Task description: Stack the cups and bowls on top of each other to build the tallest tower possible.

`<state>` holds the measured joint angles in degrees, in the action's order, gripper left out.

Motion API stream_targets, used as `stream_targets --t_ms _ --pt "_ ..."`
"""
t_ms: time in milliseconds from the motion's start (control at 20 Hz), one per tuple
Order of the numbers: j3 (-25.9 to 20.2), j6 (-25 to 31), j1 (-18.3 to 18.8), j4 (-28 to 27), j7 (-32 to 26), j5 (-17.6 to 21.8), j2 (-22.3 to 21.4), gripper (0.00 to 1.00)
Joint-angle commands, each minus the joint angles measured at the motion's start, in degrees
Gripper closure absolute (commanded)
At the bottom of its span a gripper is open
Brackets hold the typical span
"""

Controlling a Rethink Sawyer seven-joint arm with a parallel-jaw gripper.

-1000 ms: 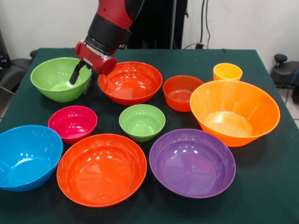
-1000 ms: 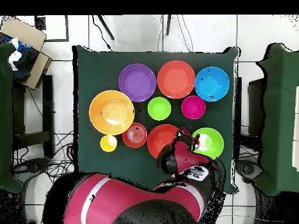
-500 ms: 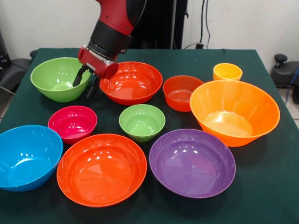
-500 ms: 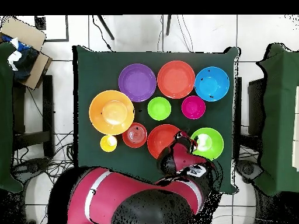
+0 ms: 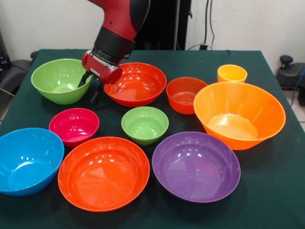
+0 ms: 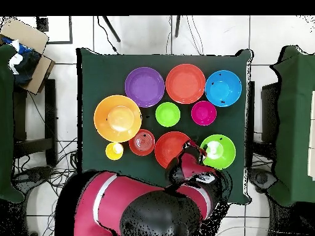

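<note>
currently the gripper [image 5: 91, 88] hangs low over the gap between the large lime green bowl [image 5: 61, 80] and the wide red-orange bowl [image 5: 135, 84], just beside the red-orange bowl's rim. its two dark fingers [image 5: 95, 93] point down and stand spread apart, with the large lime green bowl's rim between them.

taking the wide red-orange bowl as the reference: the small red-orange bowl [image 5: 186, 94] sits just beside it on the side away from the gripper, and the yellow-orange cup [image 5: 232, 74] stands beyond that one, upright. the large orange bowl [image 5: 239, 113] rests near the cup and touches or nearly touches the small red-orange bowl. the small lime green bowl [image 5: 144, 124] lies in front of the reference bowl, with the magenta bowl [image 5: 74, 126] beside it on the gripper's side. farthest forward from the reference bowl stand the blue bowl [image 5: 27, 160], a second big red-orange bowl [image 5: 103, 172] and the purple bowl [image 5: 196, 166] in a row.

all bowls sit open side up, each on the green tablecloth [image 5: 281, 181]; none is nested in another.
</note>
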<state>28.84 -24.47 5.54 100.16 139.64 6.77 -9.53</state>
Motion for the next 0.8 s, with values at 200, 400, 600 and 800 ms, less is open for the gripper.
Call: stream_targets --t_ms 200,400,600,800 --pt "-4.74 -2.84 1.14 -4.40 3.73 -0.03 2.00 0.00" --pt "-4.77 -2.91 1.71 -3.98 3.56 1.00 1.37 0.00" --pt "-4.78 -2.06 2.07 -3.62 3.20 1.73 0.14 0.00" --pt "-5.12 -1.13 2.82 -3.41 2.71 3.01 -0.98 0.00"
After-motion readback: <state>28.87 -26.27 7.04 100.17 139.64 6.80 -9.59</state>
